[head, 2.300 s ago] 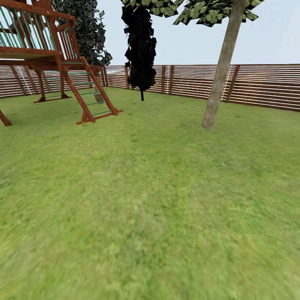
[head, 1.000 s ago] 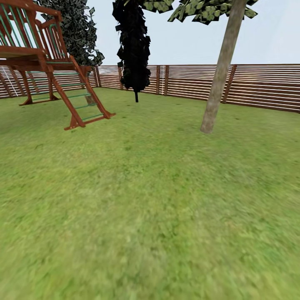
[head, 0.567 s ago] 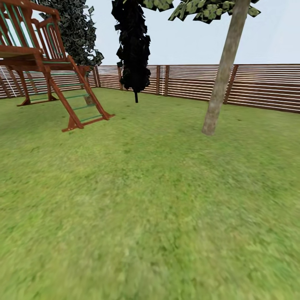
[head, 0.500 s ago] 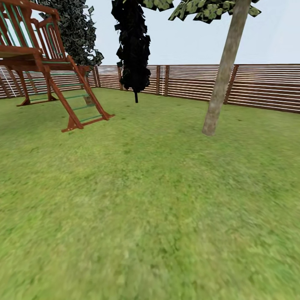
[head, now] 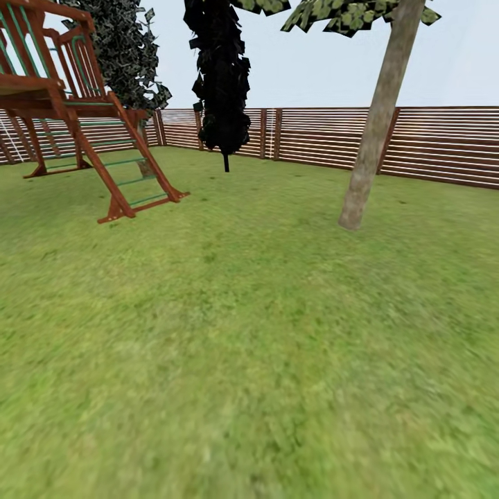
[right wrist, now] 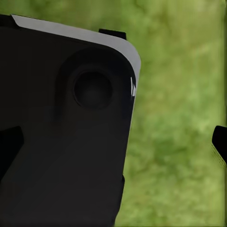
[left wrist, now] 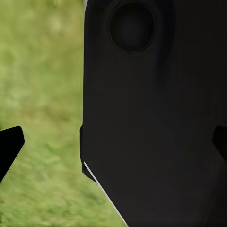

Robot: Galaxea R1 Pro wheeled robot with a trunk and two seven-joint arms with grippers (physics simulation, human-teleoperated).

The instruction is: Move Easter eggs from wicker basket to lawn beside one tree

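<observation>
The lawn [head: 249,346] spreads wide in the head view, running to the slatted fence [head: 430,142] at the far side of the garden. The robot seems in transit, so the sensible thing is to steer steadily, scanning for the wicker basket and eggs (neither can be placed from here). The pale-trunked tree [head: 371,138] at far right suits as drop spot; a climbing frame [head: 76,111] stands far left. Wrist views add blurred grass past dark robot bodywork. Both claws look spread wide, fingertips [left wrist: 9,146] at the picture edges, grasping nothing.
</observation>
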